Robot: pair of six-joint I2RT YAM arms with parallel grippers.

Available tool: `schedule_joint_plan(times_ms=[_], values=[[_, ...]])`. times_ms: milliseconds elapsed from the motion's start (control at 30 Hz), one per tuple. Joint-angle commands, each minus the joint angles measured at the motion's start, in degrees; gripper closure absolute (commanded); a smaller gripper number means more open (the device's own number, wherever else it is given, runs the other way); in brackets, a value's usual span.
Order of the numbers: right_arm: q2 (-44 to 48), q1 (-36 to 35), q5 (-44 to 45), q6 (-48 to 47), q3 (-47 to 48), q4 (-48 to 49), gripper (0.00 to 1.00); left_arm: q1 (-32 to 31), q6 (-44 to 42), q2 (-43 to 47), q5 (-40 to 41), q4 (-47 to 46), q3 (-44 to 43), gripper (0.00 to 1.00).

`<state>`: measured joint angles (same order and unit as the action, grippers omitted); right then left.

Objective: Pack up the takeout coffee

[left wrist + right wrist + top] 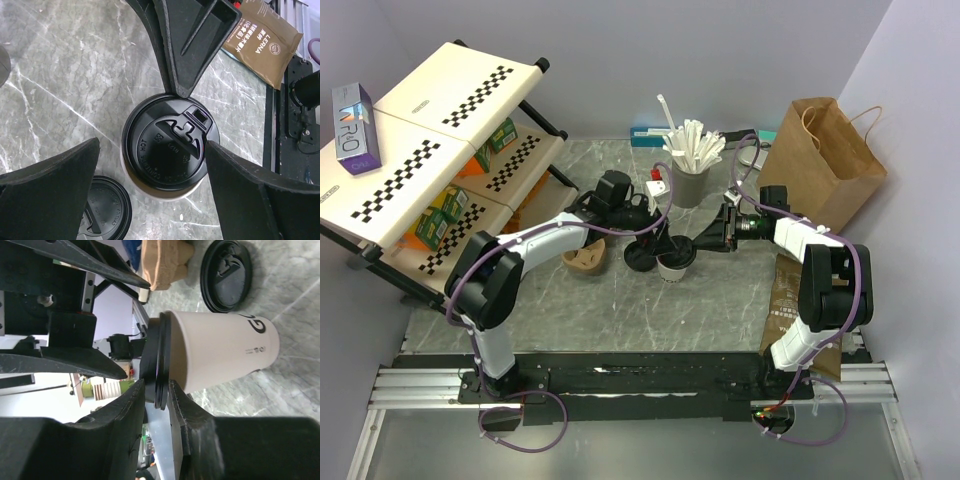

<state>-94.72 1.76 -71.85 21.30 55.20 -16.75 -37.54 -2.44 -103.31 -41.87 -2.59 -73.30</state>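
The takeout coffee is a white paper cup [225,347] standing upright mid-table [675,268]. Its black lid [167,150] sits askew on top, leaving a sliver of the tan inside showing at one edge. My left gripper [152,144] hangs open above the cup, one finger on each side of the lid [156,357]. From the right, my right gripper [159,390] reaches in level with the cup's top [705,243]. Its jaws are slightly parted, with the lid's rim between them.
A second black lid [105,212] lies flat beside the cup. The brown pulp carrier [585,260] sits to the left, and a dark grey cup of white sticks [688,182] stands behind. At the back right is a brown paper bag [820,150]; a brown coffee packet [262,37] lies right.
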Motion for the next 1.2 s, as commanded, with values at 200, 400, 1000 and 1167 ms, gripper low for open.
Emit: schedule_joint_plan(times_ms=[200, 400, 1000, 1167], values=[[1.2, 0.4, 2.9, -3.0, 3.0, -3.1, 0.66, -0.3, -0.5, -1.2, -1.0, -1.4, 0.6, 0.09], [0.2, 0.3, 3.6, -3.5, 3.2, -4.0, 0.65, -0.3, -0.5, -0.9, -0.4, -1.0, 1.0, 0.09], [-0.7, -1.1, 5.8, -5.0, 4.7, -6.0, 0.64, -0.3, 0.0, -0.7, 1.4, -0.9, 1.7, 0.09], [-1.5, -1.5, 6.0, -5.7, 5.9, -7.0, 0.64, -0.3, -0.2, -0.1, 1.8, -0.7, 2.3, 0.09]])
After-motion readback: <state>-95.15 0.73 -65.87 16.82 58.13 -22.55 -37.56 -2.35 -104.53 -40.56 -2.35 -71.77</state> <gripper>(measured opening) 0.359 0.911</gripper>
